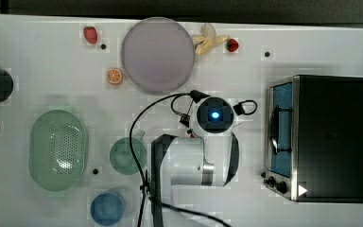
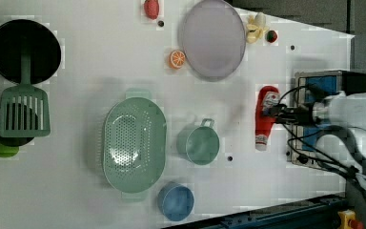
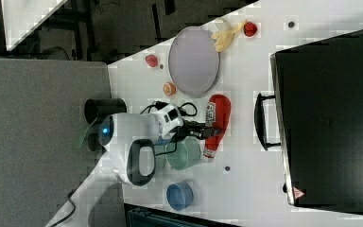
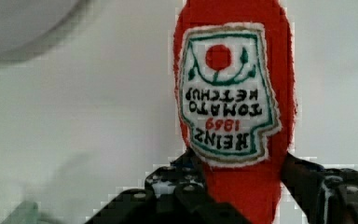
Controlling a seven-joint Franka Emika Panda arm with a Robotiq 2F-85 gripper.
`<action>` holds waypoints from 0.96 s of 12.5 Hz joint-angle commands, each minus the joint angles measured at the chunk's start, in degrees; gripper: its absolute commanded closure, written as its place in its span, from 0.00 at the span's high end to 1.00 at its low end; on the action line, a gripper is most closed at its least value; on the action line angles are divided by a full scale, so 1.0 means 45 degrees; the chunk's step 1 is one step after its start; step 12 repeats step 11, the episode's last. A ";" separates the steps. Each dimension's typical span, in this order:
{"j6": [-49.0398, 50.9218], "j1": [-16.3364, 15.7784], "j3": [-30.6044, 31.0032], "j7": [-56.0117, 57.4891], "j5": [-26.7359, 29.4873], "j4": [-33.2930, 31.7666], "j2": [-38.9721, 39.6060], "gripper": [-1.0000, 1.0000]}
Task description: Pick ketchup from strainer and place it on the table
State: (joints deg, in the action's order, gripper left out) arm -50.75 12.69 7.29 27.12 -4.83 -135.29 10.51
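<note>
Red fabric between black fingers — the gripper is clamped on the ketchup across the bottle's narrower end, one finger on each side, label facing the wrist camera. In the left view the ketchup lies lengthwise over the table, white cap toward the left view's bottom, with the gripper reaching it from the left view's right; whether the bottle touches the tabletop I cannot tell. It sits between the green cup and the toaster oven, well apart from the strainer.

Containers:
- strainer — pale green, perforated bottom bare, nothing in it.
- green cup — just beside the strainer, empty.
- blue cup — near the strainer's end toward the left view's bottom, empty.
- grey-lilac plate — nothing on it; orange slice just beside its rim, banana at its far side, a strawberry farther off.

In the right view the ketchup shows below the plate, with the gripper closed on it.
</note>
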 commanded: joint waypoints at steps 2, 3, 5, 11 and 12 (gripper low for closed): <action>-0.1160 0.0000 0.0096 0.0419 0.0049 -0.0117 0.0591 0.81; -0.1164 0.0000 0.0106 0.0419 0.0049 -0.0095 0.0564 0.92; -0.0899 0.0000 0.0142 0.0257 0.0049 0.0234 0.0120 1.00; 0.4937 -0.0011 0.0402 -0.3776 0.0048 0.3942 -0.1649 1.00; 0.4937 -0.0011 0.0402 -0.3776 0.0048 0.3942 -0.1649 1.00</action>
